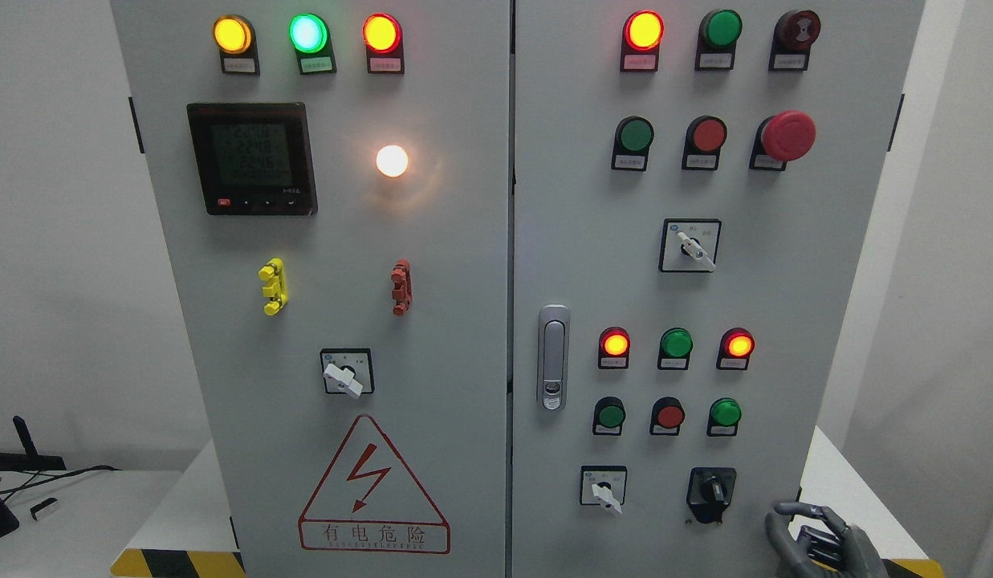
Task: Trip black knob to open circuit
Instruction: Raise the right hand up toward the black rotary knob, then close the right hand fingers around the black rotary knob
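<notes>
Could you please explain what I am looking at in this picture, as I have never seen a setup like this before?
This is a single view from a camera on a humanoid robot's head, facing a grey electrical cabinet with two doors. The doors carry indicator lamps, push buttons, a digital meter, a red emergency button, white-handled switches and a warning sign. The black knob, low on the right door, is what the robot should turn. At the bottom right corner you see the robot's right hand, grey with fingers, close beside the knob, to its lower right, but not touching it, and holding nothing. The left hand is out of view.
</notes>
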`<action>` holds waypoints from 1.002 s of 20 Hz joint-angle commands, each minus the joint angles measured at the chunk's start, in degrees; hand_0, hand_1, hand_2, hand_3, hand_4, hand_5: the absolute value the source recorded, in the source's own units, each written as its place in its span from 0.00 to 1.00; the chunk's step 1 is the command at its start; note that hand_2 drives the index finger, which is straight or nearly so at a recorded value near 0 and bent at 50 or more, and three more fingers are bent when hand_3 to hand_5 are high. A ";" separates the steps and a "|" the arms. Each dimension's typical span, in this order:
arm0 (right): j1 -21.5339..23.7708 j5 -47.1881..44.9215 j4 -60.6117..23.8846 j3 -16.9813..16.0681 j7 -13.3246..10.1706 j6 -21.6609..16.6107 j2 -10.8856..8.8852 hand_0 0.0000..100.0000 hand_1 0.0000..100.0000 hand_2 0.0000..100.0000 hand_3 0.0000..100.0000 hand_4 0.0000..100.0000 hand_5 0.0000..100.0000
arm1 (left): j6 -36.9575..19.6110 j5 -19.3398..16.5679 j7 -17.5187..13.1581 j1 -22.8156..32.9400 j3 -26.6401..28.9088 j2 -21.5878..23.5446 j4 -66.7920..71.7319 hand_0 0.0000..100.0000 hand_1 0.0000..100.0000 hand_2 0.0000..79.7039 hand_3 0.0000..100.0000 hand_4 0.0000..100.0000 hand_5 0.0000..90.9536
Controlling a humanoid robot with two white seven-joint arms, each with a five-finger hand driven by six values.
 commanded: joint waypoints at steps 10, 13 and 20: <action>-1.34 0.07 1.87 3.73 -1.21 0.04 2.15 0.41 0.76 0.45 1.00 1.00 0.98 | -0.05 -1.76 0.05 0.00 0.00 0.02 0.00 0.12 0.39 0.00 0.00 0.00 0.00; -1.25 0.07 1.78 3.73 -1.30 -0.04 2.24 0.41 0.76 0.45 1.00 1.00 0.98 | -0.05 -1.76 0.05 0.00 0.00 0.02 0.00 0.12 0.39 0.00 0.00 0.00 0.00; -0.72 0.07 1.08 3.64 -1.30 -0.13 2.95 0.42 0.76 0.45 1.00 1.00 0.98 | -0.05 -1.76 0.05 0.00 0.00 0.02 0.00 0.12 0.39 0.00 0.00 0.00 0.00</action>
